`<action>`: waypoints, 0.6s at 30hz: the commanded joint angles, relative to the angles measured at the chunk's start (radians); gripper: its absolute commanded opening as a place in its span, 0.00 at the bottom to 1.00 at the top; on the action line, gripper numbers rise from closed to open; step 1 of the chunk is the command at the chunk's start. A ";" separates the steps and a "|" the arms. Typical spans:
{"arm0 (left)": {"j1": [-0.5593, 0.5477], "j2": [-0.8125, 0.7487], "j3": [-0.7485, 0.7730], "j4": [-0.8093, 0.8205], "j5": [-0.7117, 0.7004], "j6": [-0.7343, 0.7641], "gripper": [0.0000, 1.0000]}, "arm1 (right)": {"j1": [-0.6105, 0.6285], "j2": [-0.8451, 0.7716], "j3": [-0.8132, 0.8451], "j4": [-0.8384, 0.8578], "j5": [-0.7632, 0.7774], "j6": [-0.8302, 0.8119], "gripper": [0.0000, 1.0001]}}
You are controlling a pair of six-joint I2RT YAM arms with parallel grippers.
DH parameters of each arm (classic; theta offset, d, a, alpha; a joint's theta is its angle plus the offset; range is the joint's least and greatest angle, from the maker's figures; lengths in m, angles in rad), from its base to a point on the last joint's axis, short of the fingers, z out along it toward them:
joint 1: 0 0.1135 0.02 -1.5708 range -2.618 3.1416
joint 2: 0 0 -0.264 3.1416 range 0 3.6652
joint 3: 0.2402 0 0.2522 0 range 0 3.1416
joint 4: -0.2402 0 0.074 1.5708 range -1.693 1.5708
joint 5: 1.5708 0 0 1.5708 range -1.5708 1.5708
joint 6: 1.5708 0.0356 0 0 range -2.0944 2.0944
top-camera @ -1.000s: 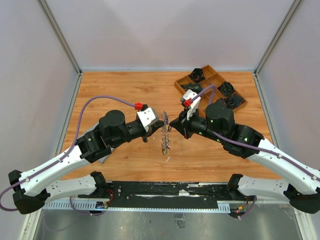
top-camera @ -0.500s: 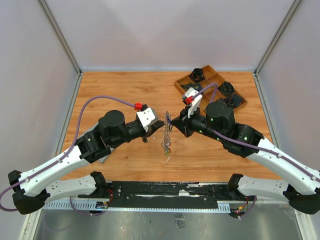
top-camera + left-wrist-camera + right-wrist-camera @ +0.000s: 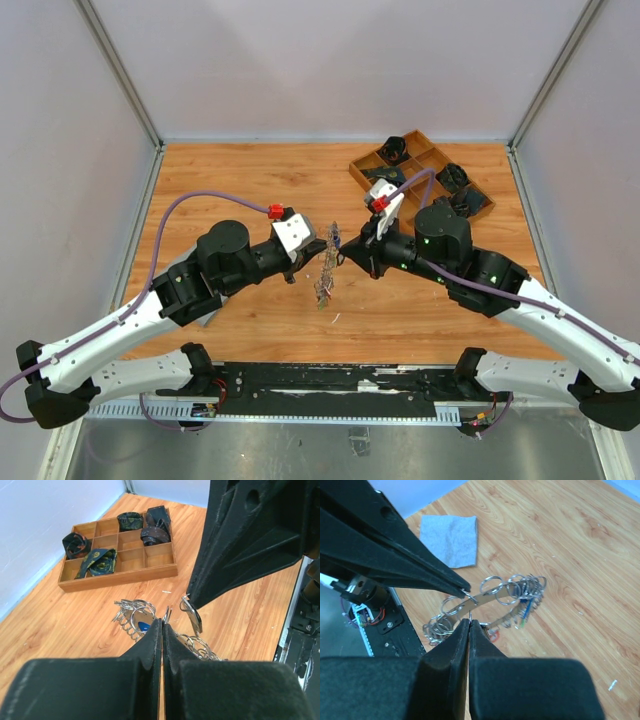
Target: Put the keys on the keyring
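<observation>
My left gripper is pressed together on the rim of the large silver metal keyring, which hangs between my two arms over the middle of the table. My right gripper is pinched shut on the thin loop of a small silver key at the ring's edge. A little blue plastic tag sits among the keys; any writing on it is too small to read.

The orange-brown wooden tabletop shows a plank grain. A pale grey square cloth lies flat by my left arm. The wooden compartment tray holds dark patterned bundles at the far right corner. Plain pale grey walls enclose the table.
</observation>
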 commanded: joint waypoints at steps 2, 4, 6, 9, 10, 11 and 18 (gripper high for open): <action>0.001 -0.026 0.041 0.083 -0.017 -0.004 0.01 | -0.020 -0.007 -0.013 0.066 -0.083 -0.005 0.01; 0.001 -0.026 0.042 0.082 -0.015 -0.004 0.01 | -0.019 0.000 -0.012 0.073 -0.076 0.003 0.01; 0.002 -0.027 0.041 0.081 -0.012 -0.005 0.01 | -0.020 0.006 -0.010 0.076 -0.067 0.010 0.01; 0.000 -0.030 0.043 0.081 -0.009 -0.005 0.01 | -0.020 0.010 -0.010 0.075 -0.047 0.022 0.01; 0.001 -0.030 0.041 0.081 -0.008 -0.005 0.01 | -0.019 0.010 -0.011 0.075 -0.040 0.024 0.01; 0.001 -0.031 0.041 0.081 -0.007 -0.005 0.00 | -0.021 0.010 -0.011 0.074 -0.031 0.028 0.01; 0.001 -0.035 0.037 0.084 -0.001 -0.004 0.00 | -0.032 0.013 -0.017 0.065 -0.011 0.053 0.00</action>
